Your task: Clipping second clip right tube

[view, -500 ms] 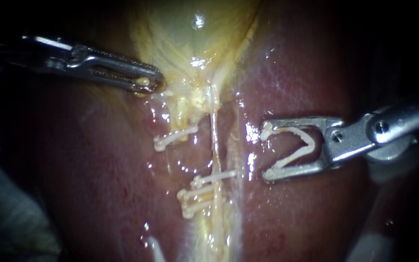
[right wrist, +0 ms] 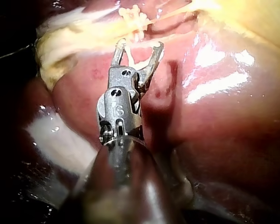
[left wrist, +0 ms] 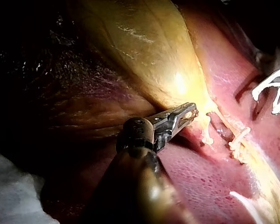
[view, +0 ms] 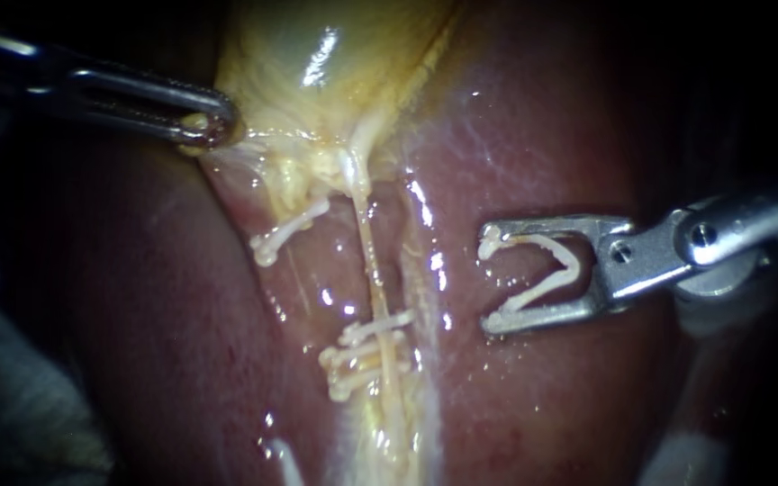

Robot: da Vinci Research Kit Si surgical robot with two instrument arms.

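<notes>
1. The liver fills the field, dark red and wet.
2. The gallbladder, pale yellow, lies at the top.
3. My left instrument has its jaws closed on the gallbladder's lower edge.
4. My right instrument hovers over the liver, its spread jaws holding an open clip between them.
5. The right tube runs down from the gallbladder, left of that clip and apart from it.
6. A cluster of clips crosses the tube lower down; a single clip lies further left.

liver: dark red, wet | gallbladder: pale yellow, glossy, adjoining liver
</notes>
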